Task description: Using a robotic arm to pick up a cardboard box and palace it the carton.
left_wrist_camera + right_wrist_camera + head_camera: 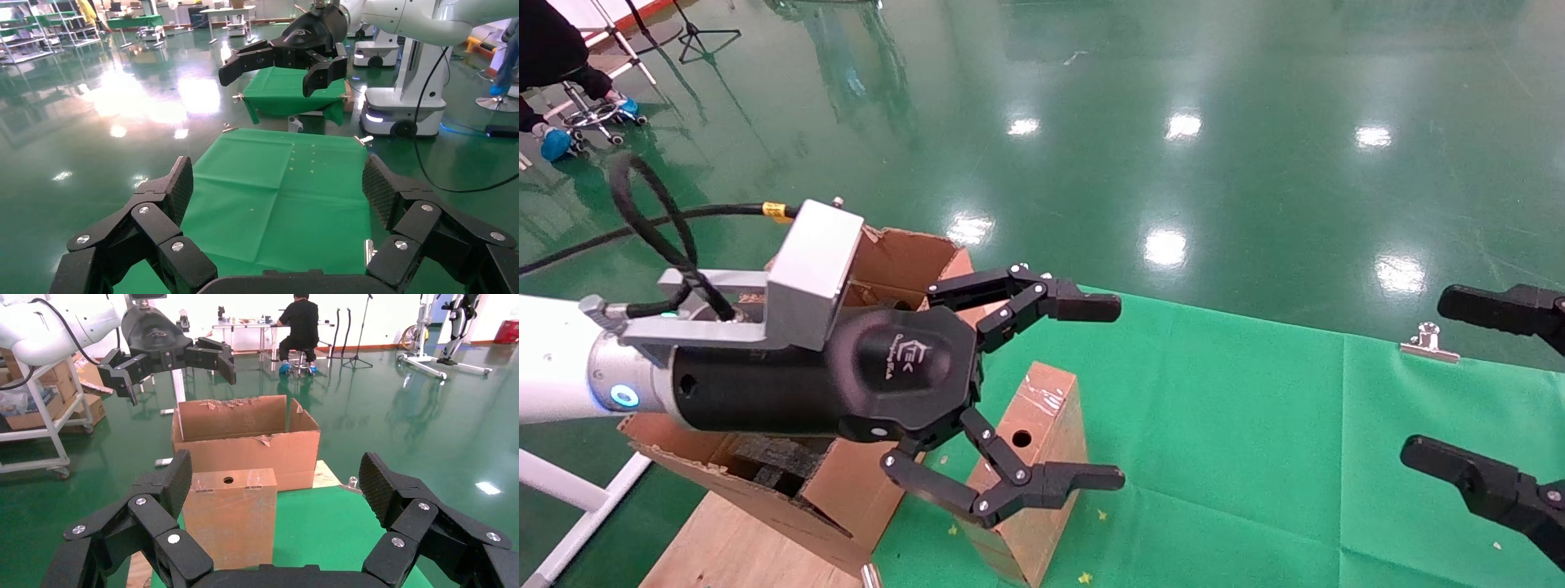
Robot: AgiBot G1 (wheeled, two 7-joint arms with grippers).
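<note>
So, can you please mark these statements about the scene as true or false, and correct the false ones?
1. The left gripper holds the cardboard box. False: its fingers are open, holding nothing, raised beside and above the box.
2. The cardboard box stands upright on the green cloth. True.
3. The box has a round hole near its top. True.
4. The carton is closed with tape. False: its flaps stand open, with torn edges.
5. The right gripper is shut on a metal clip. False: it is open, to the right side; the clip is on the cloth's edge.
</note>
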